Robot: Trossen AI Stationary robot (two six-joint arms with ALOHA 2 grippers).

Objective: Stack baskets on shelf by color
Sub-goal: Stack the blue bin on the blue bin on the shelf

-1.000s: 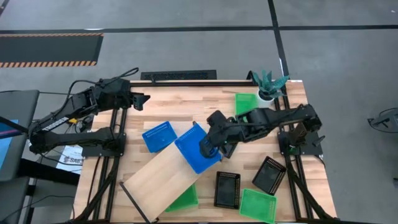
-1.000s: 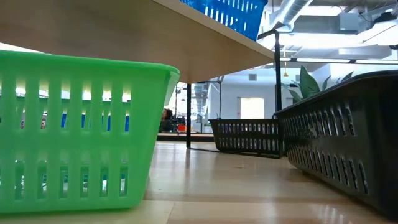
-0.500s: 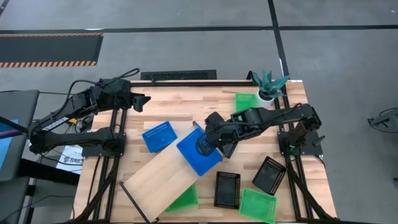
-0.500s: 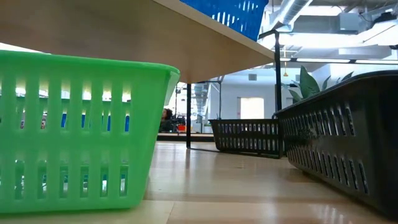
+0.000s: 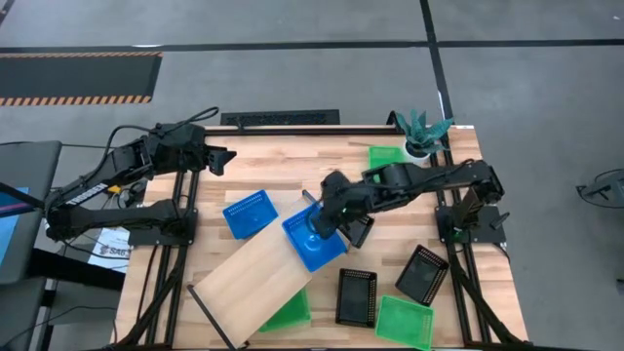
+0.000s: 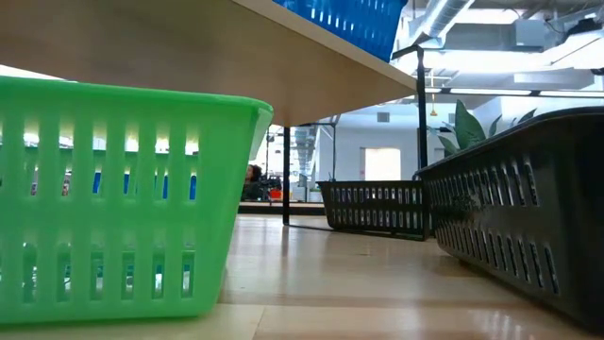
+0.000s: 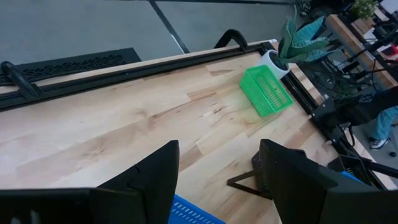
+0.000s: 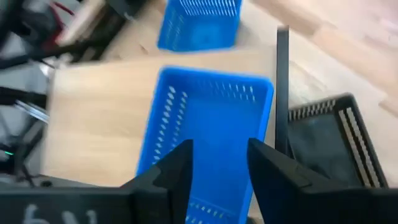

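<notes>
A blue basket (image 5: 314, 242) (image 8: 205, 130) (image 6: 351, 17) sits flat on the far right end of the pale shelf (image 5: 249, 283) (image 8: 93, 124), which runs slantwise across the table. My right gripper (image 5: 324, 220) (image 8: 221, 174) stands open just above this basket's far right end. A second blue basket (image 5: 249, 213) (image 8: 199, 25) rests on the table beside the shelf. Three green baskets (image 5: 387, 161) (image 5: 290, 312) (image 5: 405, 322) and black baskets (image 5: 357, 295) (image 5: 422, 273) lie around the table. My left gripper (image 5: 219, 156) (image 7: 217, 180) waits open at the far left. My right gripper hovers open over the far right end wall (image 8: 205, 208) of the blue basket, coming from above and the table's far right. Its own fingers (image 8: 168, 180) cover that wall, so I cannot tell whether either finger touches it.
A potted plant (image 5: 419, 132) stands at the far right corner beside one green basket. A third black basket (image 8: 323, 143) lies under my right arm next to the shelf's black leg (image 8: 282, 87). One green basket (image 6: 113, 198) sits half under the shelf. Bare tabletop (image 7: 124, 124) lies at the far left.
The blue basket, raised and tipped a second ago, has come down flat on the shelf's far right end. My right gripper has opened.
</notes>
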